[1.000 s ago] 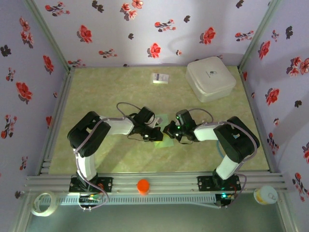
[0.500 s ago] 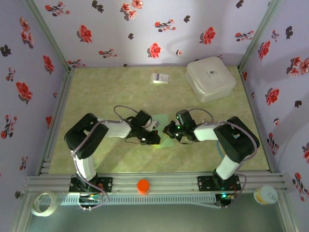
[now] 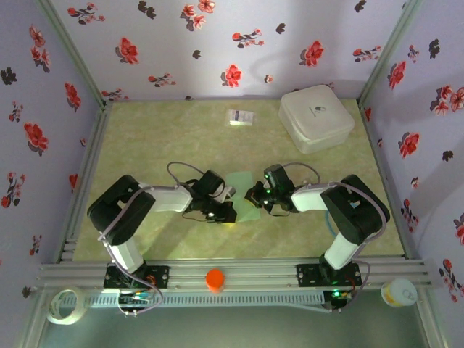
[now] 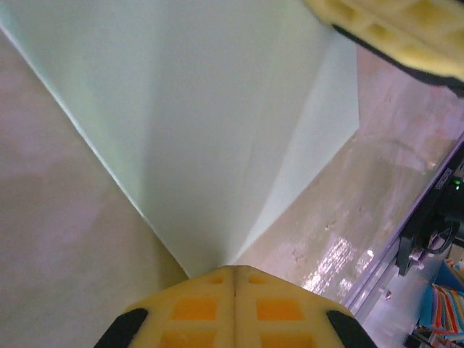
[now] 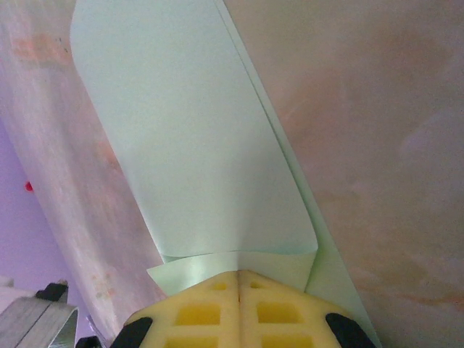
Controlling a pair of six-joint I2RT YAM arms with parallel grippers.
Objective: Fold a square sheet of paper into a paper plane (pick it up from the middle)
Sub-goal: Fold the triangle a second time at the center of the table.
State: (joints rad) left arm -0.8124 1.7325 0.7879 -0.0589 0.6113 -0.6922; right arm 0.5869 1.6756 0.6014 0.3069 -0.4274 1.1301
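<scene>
Two grippers: left gripper (image 4: 233, 272) and right gripper (image 5: 238, 274), both with jaws closed. Only the right one looks pinched on an edge of the paper (image 4: 217, 116).
One paper: pale green and partly folded, near the middle of the table (image 3: 159, 138), between the two grippers. A flap is doubled over and curls up at the right fingertips. A pointed end runs into the left fingertips.
One box (image 3: 317, 118): white, at the far right corner, well apart from the paper.
One card (image 3: 241, 117): small and white, by the far edge, well apart from the paper.
Risk, tear: the right grip is on one thin sheet, so pulling or twisting could rip it at the pinch.
Risk, skewed crease: the layers near the right gripper do not lie flush, so pressing now could set a crooked fold.
Risk, slip: the right gripper's hold is at the very edge, so a small tug could free the paper and let the flap spring open.
Risk, bump: the grippers sit near each other, so a sweep across the sheet could knock one into the other.
</scene>
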